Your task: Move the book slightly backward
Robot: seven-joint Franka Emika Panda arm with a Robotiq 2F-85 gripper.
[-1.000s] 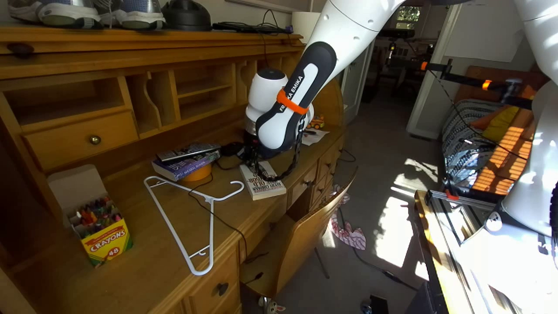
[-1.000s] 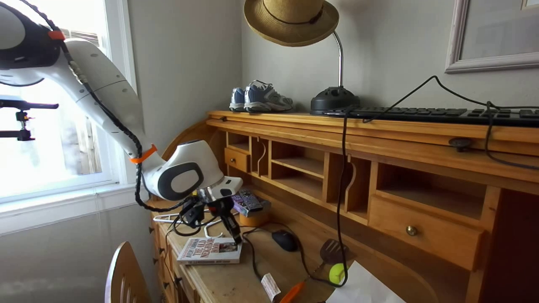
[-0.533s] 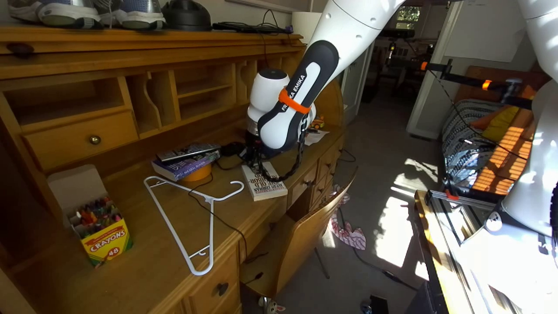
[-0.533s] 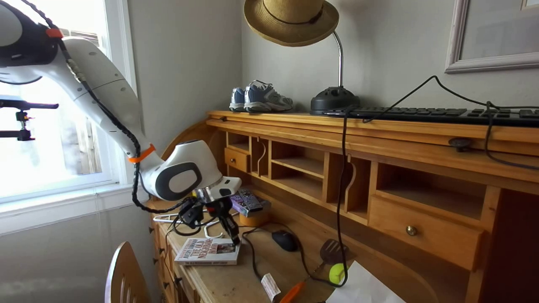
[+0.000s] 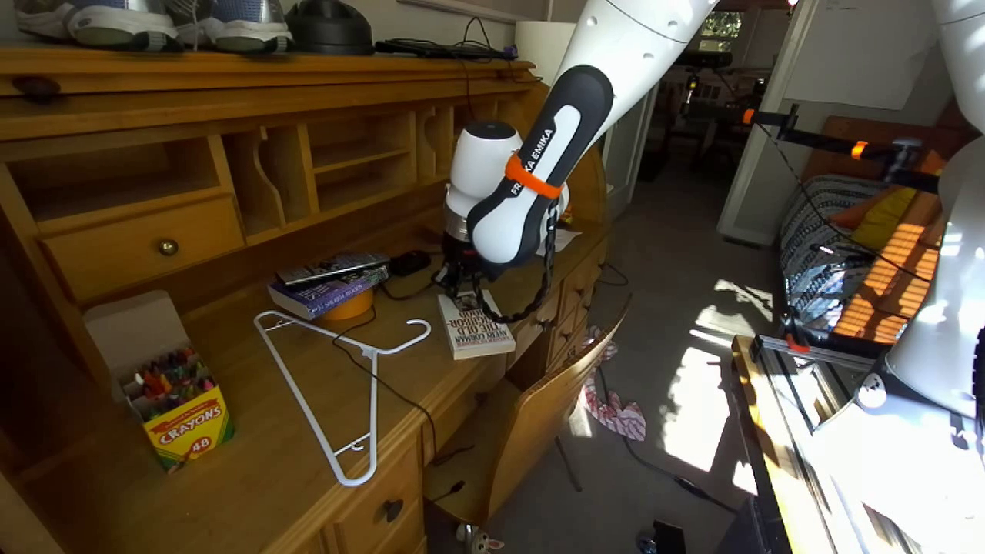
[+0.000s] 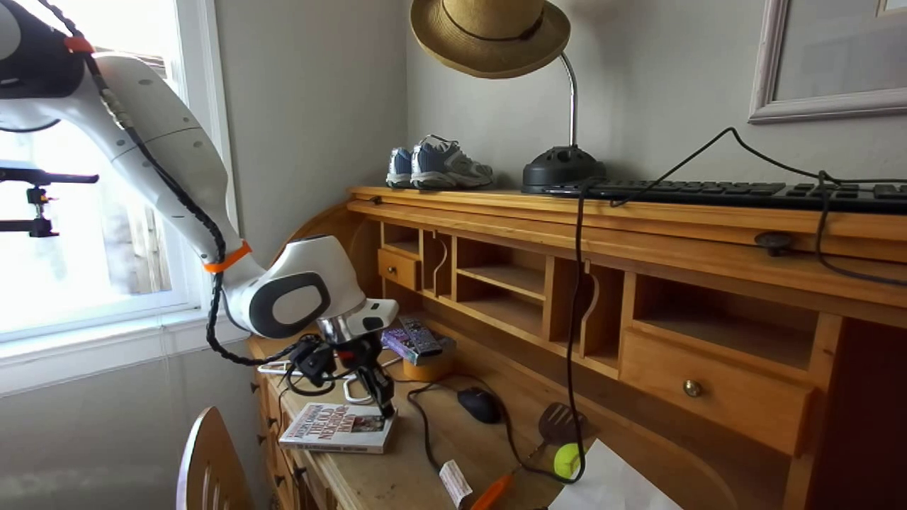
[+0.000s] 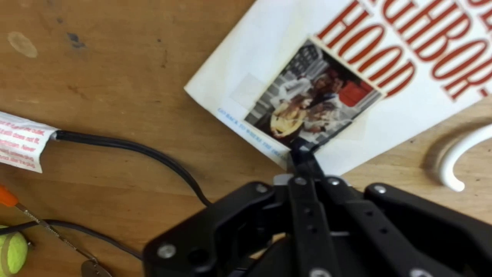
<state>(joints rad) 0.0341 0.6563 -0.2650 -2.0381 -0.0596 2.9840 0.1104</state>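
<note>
Exterior views are both showing a large wooden desk (image 5: 269,477) spreading out beneath a black robot claw (image 7: 303,149). A jointed white robot arm (image 6: 170,149) is slanting over the desk, and the claw is hanging tilted at its end. In an exterior view, a wooden chair (image 5: 539,408) is standing to the right of the claw, beside the desk's front edge. In that view, a white plastic hanger (image 5: 373,415) is lying flat to the left of the claw, its hook end being nearest. In an exterior view, a spatula (image 6: 556,432) with an orange handle is resting well apart from the claw, to its right.

The white paperback book (image 6: 333,427) named in the task is lying flat on the desk under the claw, showing red lettering and a small photo. In the wrist view, the claw's fingers (image 7: 307,165) are standing together, their tips sitting over the edge of that photo and apparently touching the cover.

In an exterior view, a purple book (image 5: 338,295) is resting on an orange object (image 5: 350,308) to the left of the claw, and a yellow crayon box (image 5: 188,431) is standing farther left, its lid raised. In an exterior view, a computer mouse (image 6: 480,404) is lying to the right of the claw, and a tennis ball (image 6: 566,461) is sitting farther right, near the spatula.
</note>
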